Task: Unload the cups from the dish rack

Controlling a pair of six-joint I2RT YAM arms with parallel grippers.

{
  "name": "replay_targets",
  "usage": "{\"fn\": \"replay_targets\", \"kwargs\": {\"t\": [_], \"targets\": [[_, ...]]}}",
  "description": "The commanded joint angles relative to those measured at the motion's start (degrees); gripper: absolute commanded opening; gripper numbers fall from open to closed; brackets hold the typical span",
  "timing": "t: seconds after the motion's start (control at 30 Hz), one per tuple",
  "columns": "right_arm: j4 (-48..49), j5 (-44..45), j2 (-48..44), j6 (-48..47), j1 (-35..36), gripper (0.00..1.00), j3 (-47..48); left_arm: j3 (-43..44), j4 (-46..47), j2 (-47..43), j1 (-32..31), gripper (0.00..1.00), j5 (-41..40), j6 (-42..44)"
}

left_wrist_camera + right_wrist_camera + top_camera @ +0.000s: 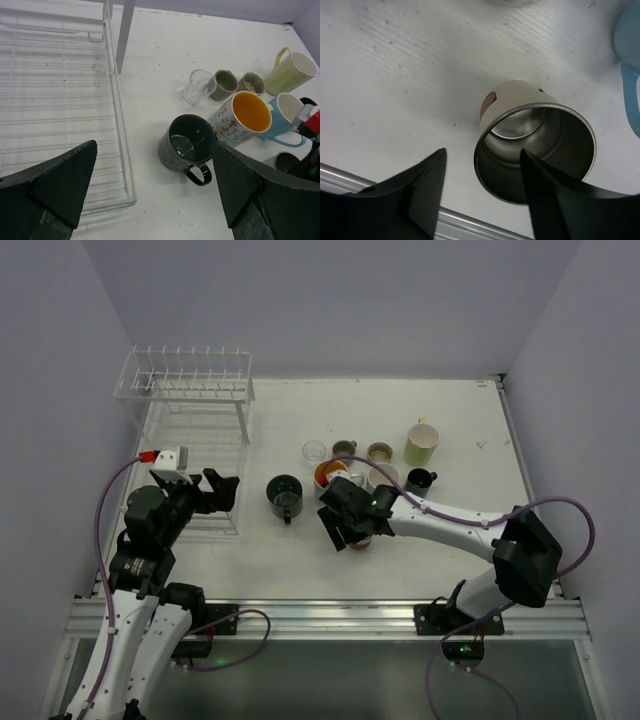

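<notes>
The white wire dish rack (190, 400) stands at the back left, and no cup shows on its flat tray (60, 100). My left gripper (225, 490) (154, 145) hangs open over the tray's near right corner, holding nothing. Just to its right sits a dark grey mug (187, 147) (285, 495). A metallic cup (535, 150) stands upright on the table. My right gripper (482, 150) (345, 525) is open astride its near wall, one finger inside the cup and one outside, neither pressing it. Behind are a clear glass (313, 451) and an orange-inside mug (240, 117).
More cups stand grouped right of centre: a tan cup (344, 449), a speckled cup (379, 451), a yellow-green mug (421, 443), a small black cup (419, 480) and a light blue mug (285, 117). The metal rail (470, 225) of the table's near edge runs close under the right gripper.
</notes>
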Motion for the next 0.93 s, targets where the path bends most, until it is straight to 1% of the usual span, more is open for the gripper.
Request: {"fn": "replay_targets", "kwargs": {"t": [0.0,0.07,0.1,0.13,0.17,0.2,0.3,0.33,0.4,0.43,0.5,0.53,0.63,0.67,0.77,0.9], "targets": [[2.6,0.0,-9.5,-0.9,0.3,0.70,1.2,-0.3,1.2,-0.3,-0.1,1.00,-1.2,1.2],[4.6,-0.3,-13.3,-1.4,0.5,0.81,0.3,-0.2,1.2,-0.3,-0.1,1.00,-1.4,1.3],[5.4,-0.8,-17.9,-1.6,0.7,0.86,-0.1,0.0,1.2,-0.3,-0.1,1.00,-1.2,1.3],[6.3,-0.9,-20.5,-2.3,0.7,0.95,-0.6,0.1,1.2,-0.3,-0.1,1.00,-1.1,1.3],[8.6,-0.9,-23.1,-2.7,0.7,0.99,-1.9,0.3,1.3,-0.3,-0.1,1.00,-0.4,1.2],[10.0,-0.5,-29.2,-3.2,0.7,0.99,-2.7,0.9,1.3,-0.4,-0.1,1.00,-0.1,0.8],[15.6,2.8,-39.8,-5.4,0.7,0.99,-6.1,4.1,1.7,-0.7,-0.1,1.00,2.2,-0.4],[16.9,4.0,-47.3,-6.3,0.7,0.99,-6.9,5.2,1.7,-0.8,-0.1,1.00,2.8,-0.5],[20.8,7.3,-54.6,-7.0,0.7,0.99,-8.9,9.1,2.5,-0.9,-0.1,1.00,4.1,-1.1],[21.7,8.0,-61.3,-7.5,0.7,0.99,-9.3,10.4,2.7,-0.8,-0.1,1.00,4.3,-1.2],[23.3,10.5,-67.0,-8.0,0.7,0.99,-10.2,14.7,2.6,-0.1,-0.1,1.00,4.1,-1.1],[23.6,11.4,-71.8,-8.2,0.7,0.99,-10.4,16.1,2.5,0.1,-0.1,1.00,3.8,-1.0],[23.4,15.4,-77.0,-8.6,0.7,0.99,-11.3,20.7,2.3,0.9,-0.1,1.00,1.9,-1.0],[23.4,16.0,-79.8,-8.5,0.7,0.99,-12.1,21.6,2.4,0.8,-0.1,1.00,1.7,-1.0],[23.1,16.9,-83.0,-7.9,0.7,0.99,-14.1,23.4,3.1,0.2,-0.1,1.00,0.9,-1.0],[22.9,17.3,-82.8,-7.1,0.7,0.99,-15.2,22.6,2.7,0.0,-0.1,1.00,-1.2,-1.4]]}}
